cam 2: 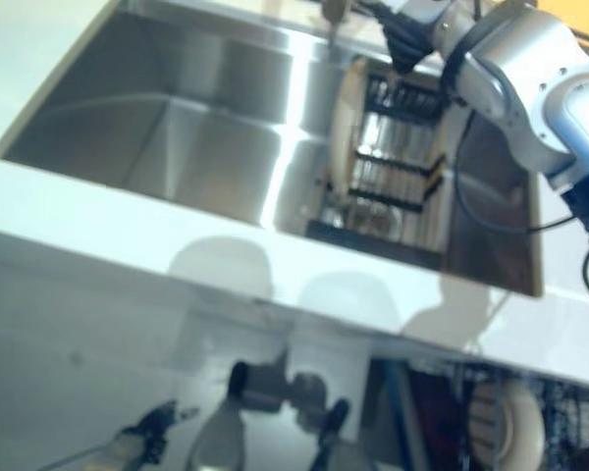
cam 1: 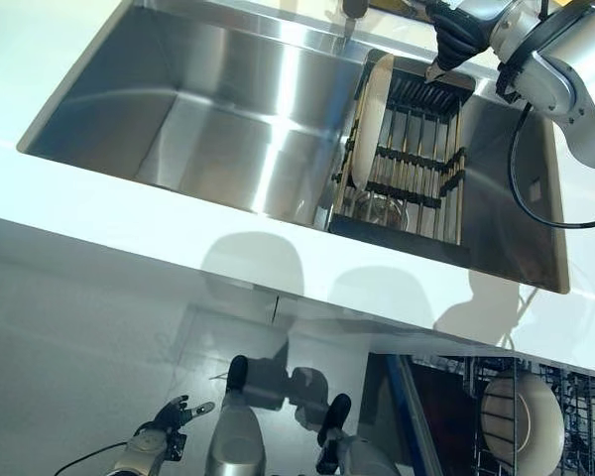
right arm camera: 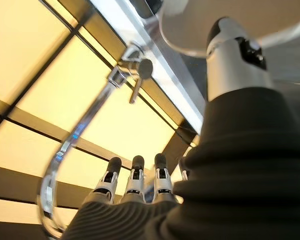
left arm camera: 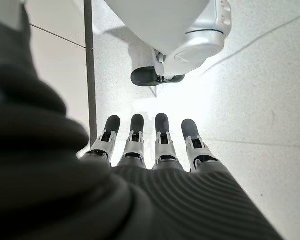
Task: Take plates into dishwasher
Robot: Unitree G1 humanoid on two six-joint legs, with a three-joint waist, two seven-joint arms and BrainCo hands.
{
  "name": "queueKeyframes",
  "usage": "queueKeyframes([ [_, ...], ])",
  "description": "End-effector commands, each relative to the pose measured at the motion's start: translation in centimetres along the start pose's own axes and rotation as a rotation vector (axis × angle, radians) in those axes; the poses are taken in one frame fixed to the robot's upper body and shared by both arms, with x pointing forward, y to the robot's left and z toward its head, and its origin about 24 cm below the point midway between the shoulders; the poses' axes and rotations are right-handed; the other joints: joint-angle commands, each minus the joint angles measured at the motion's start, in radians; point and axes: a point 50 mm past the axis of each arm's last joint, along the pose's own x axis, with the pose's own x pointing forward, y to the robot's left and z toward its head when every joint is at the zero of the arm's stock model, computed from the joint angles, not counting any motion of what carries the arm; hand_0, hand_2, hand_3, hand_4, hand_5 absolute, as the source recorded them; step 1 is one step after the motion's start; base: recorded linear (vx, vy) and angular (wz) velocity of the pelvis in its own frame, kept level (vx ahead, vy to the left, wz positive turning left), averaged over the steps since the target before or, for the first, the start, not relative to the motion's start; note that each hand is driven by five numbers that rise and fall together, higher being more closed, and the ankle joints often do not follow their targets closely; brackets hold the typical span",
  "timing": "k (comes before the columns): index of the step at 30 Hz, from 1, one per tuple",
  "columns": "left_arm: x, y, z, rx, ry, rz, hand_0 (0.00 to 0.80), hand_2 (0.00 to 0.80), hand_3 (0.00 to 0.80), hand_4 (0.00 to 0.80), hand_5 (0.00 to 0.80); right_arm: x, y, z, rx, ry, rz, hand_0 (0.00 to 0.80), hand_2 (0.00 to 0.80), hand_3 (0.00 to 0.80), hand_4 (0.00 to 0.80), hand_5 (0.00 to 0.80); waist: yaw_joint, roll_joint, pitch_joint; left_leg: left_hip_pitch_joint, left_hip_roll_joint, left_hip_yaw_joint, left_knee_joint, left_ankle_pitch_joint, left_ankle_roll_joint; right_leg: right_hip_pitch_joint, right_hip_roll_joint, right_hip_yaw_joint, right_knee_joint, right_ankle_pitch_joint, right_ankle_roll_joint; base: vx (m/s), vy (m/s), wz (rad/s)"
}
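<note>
The right hand (cam 1: 454, 38) is reaching in over the far end of the dish rack (cam 1: 409, 164), its fingers (right arm camera: 134, 177) lying straight and apart and closing on nothing. In its own wrist view those fingers are pointing up past a curved chrome tap (right arm camera: 121, 79), while the thumb (right arm camera: 229, 55) is standing next to the pale rim of a plate (right arm camera: 225, 25), though contact cannot be made out. That plate (cam 1: 373, 117) is standing upright on edge along the left side of the rack, its top end close to the hand in the head views. The rack is sitting in the right part of a steel sink (cam 1: 218, 109) that is sunk into the white worktop (cam 1: 99, 238); a glass item (cam 1: 377, 210) is lying at the rack's near end, too indistinct to name.

The left hand (cam 1: 167, 418) is hanging low beside the robot, above the pale floor (left arm camera: 260, 95), with its fingers (left arm camera: 160, 135) straight, side by side and carrying nothing.

At the lower right, below the worktop's edge, the dishwasher rack (cam 1: 565, 407) is showing, and a second plate (cam 1: 521, 409) is already standing on edge between its wires.
</note>
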Motion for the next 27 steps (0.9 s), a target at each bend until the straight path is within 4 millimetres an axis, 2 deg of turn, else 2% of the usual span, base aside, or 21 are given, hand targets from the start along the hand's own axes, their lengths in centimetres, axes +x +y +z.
queueKeyframes([
  [1, -0.6, 1.5, -1.1, 0.0, -0.006, 0.06, 0.0, 0.0, 0.0, 0.0, 0.0, 0.9, -2.2, -0.6, -0.096, -0.006, -0.005, 0.0, 0.0, 0.0, 0.0, 0.0, 0.02, -0.027, -0.049, 0.011, -0.023, 0.018, -0.007, -0.071, 0.042, -0.011, -0.032, -0.003, -0.001, 0.007, 0.067, 0.0, 0.0, 0.0],
  [10, -0.9, 2.3, 0.5, -0.159, -0.136, 0.136, 0.0, 0.0, 0.0, 0.0, 0.0, 0.4, -0.6, -0.2, -0.152, -0.042, 0.093, 0.0, 0.0, 0.0, 0.0, 0.0, 0.042, -0.031, -0.029, -0.004, -0.026, 0.004, -0.007, -0.07, 0.044, -0.015, -0.034, -0.019, -0.001, 0.006, 0.063, -0.002, -0.015, 0.04],
  [15, -0.8, 2.3, 0.7, -0.175, -0.142, 0.135, 0.0, 0.0, 0.0, 0.0, 0.0, 0.0, 0.1, 0.1, -0.146, -0.061, 0.132, 0.0, 0.0, 0.0, 0.0, 0.0, 0.038, -0.036, -0.023, -0.005, -0.025, 0.004, -0.007, -0.07, 0.044, -0.017, -0.032, -0.018, -0.001, 0.006, 0.062, 0.0, -0.004, 0.01],
  [27, -0.7, 2.1, 1.0, -0.215, -0.155, 0.131, 0.0, 0.0, 0.0, 0.0, 0.0, -0.7, 1.7, 0.7, -0.249, -0.107, 0.204, 0.0, 0.0, 0.0, 0.0, 0.0, 0.02, -0.038, -0.011, -0.007, -0.022, 0.018, -0.007, -0.072, 0.049, -0.028, -0.031, -0.004, -0.001, 0.009, 0.063, 0.0, 0.0, 0.0],
])
